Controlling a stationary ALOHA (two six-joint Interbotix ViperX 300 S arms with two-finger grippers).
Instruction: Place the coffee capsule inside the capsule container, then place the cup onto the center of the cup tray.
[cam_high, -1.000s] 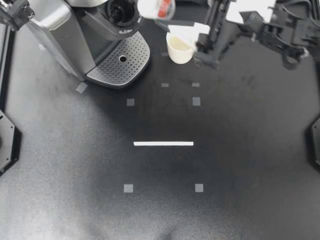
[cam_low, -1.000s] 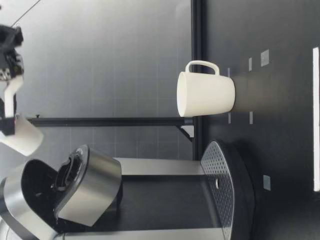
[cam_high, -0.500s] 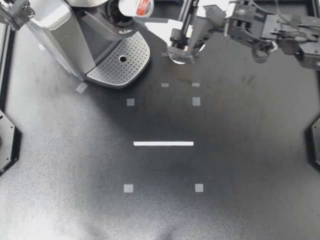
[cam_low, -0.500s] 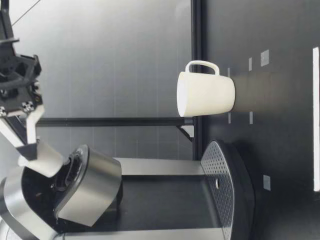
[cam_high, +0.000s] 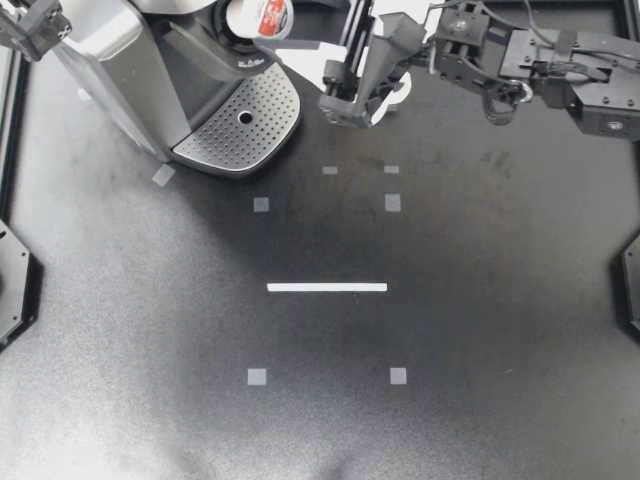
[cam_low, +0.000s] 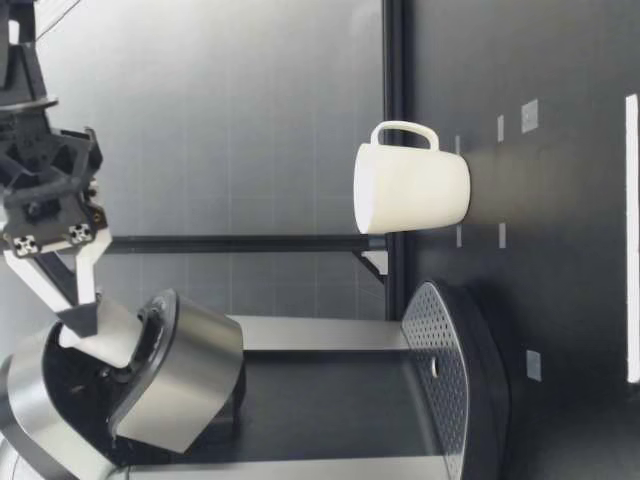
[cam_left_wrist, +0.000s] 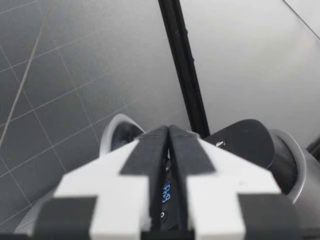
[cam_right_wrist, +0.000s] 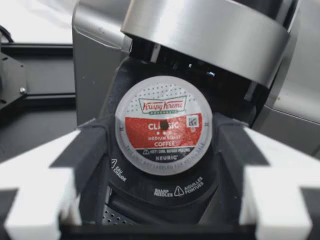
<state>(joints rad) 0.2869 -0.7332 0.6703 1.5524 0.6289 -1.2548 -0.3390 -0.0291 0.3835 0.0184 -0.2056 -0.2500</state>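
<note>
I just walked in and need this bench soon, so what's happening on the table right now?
My right gripper holds the coffee capsule at the open capsule container on top of the coffee machine, and it is not yet released. The white cup stands on the table beside the machine, not on the perforated cup tray. My left gripper is shut with nothing in it, at the table's edge beside the machine.

Right end effector (cam_high: 268, 20) reaches across, clamped; left end effector (cam_high: 35, 27) parked, pinched closed.
</note>
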